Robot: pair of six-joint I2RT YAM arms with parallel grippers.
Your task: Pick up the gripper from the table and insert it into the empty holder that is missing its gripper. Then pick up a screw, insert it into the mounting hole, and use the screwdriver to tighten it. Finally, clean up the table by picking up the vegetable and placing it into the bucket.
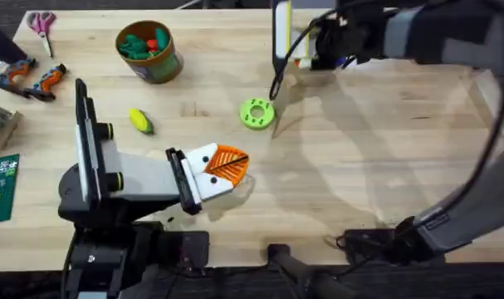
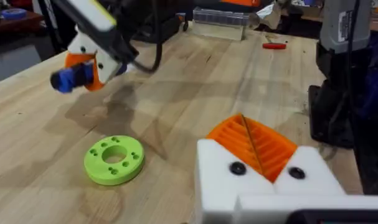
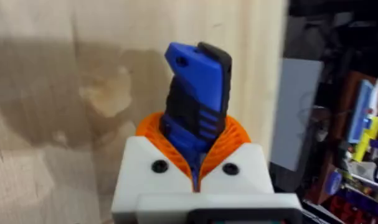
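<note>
The right gripper (image 3: 196,165) is clamped on the screwdriver (image 3: 197,102), whose blue and black body stands up from between the orange ribbed pads (image 3: 232,140). From overhead that gripper (image 1: 318,51) sits high over the far side of the table (image 1: 376,149), and from the left wrist the screwdriver's blue end (image 2: 70,78) hangs in the air well above the wood. The green disc with holes (image 1: 256,113) lies on the table near it, toward the middle. The left gripper (image 1: 227,164) rests low over the table's near centre with its two orange pads (image 2: 257,146) pressed together and nothing between them. The disc (image 2: 114,160) lies just ahead of it. The vegetable (image 1: 140,120) lies on the bare wood on the far side of the left arm, apart from both grippers. The bucket (image 1: 149,51) stands at the far left, with green and red toy foods (image 1: 144,43) inside it. Further left are scissors (image 1: 42,25), orange-and-black hand tools (image 1: 31,76) and a green board (image 1: 1,187) at the table's edge. The surface is pale wood planking; shelves and clutter fill the room behind.
</note>
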